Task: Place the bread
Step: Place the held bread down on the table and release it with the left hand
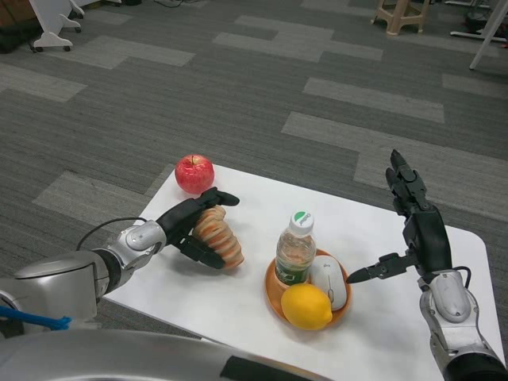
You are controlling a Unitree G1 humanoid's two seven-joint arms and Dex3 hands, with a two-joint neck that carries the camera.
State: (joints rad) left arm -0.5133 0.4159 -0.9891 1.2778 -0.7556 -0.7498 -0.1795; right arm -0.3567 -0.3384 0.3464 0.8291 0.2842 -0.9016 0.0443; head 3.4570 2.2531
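Left hand (193, 226) gripping the ridged golden-brown bread loaf (217, 235) at the white table's (238, 302) left edge, near a red apple (194, 173), right hand (413, 226) hovering empty with fingers spread beside the orange bowl (274, 295) holding a yellow lemon (306, 307), white computer mouse (329, 282) and green-capped plastic bottle (295, 250), label writing unreadable.

The bread (219, 236) lies on the surface (238, 305), within the grip of my left robot hand (194, 228). The apple (194, 174) sits just beyond that robot hand. The bowl (274, 295), between my two robot hands, contains the bottle (296, 249), lemon (306, 307) and computer mouse (330, 281). My right robot hand (417, 226) stands right of the bowl.
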